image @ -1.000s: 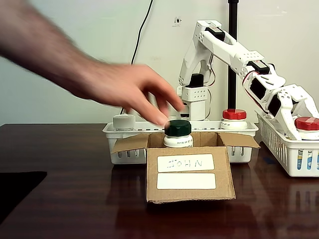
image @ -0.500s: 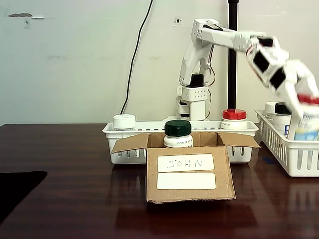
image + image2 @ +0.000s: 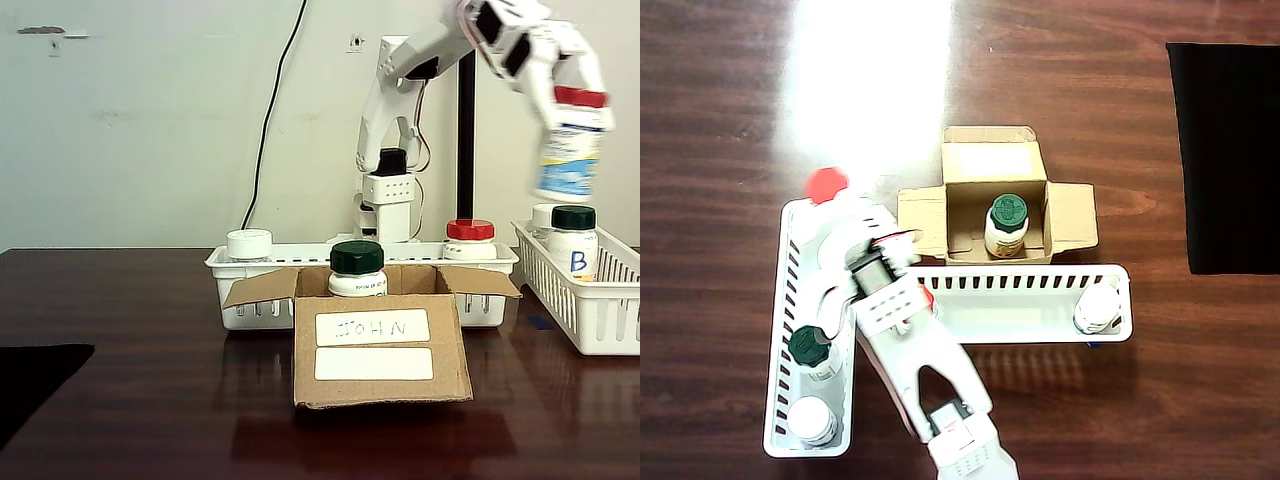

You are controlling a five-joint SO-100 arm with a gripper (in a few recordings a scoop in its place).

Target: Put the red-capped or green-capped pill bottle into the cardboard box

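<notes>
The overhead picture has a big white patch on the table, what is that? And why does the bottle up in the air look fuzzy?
In the overhead view it is lamp glare on the shiny table, washing out the wood grain. In the fixed view the pill bottle, held by the gripper, is smeared by motion blur, while the cardboard box looks sharp.

Red-capped pill bottle [image 3: 570, 148] upright, aloft above right basket; cardboard box [image 3: 382, 350] open, green-capped bottle inside.

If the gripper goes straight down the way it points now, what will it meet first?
Probably the white basket on the right of the fixed view: the gripper holds the pill bottle above its rim, near the B-marked bottle. Depth is uncertain.
</notes>
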